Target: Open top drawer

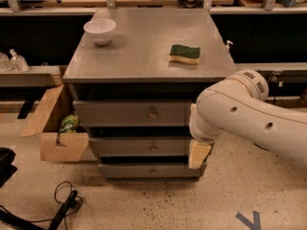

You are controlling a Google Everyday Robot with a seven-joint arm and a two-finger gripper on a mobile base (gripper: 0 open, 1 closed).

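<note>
Gripper (199,153) hung at the right edge of the cabinet, level with the middle drawer (139,146), below and right of the target. Only a beige part showed under the bulky white arm (249,114), so whether the jaws were spread or pressed together could not be told. Top drawer (120,113) sat directly under the worktop (144,61). Its front appeared pushed in, so the task looked not yet started. Its knob (153,113) was at centre and untouched, well apart from the gripper. Judgement: the arm came in from the right to keep the drawer's pull path toward the near side free; next it must rise and shift left to the knob. Bowl (100,30) far left and sponge (184,53) right on the worktop were clear of the drawer. Box (53,133) stood on the floor to the left.
</note>
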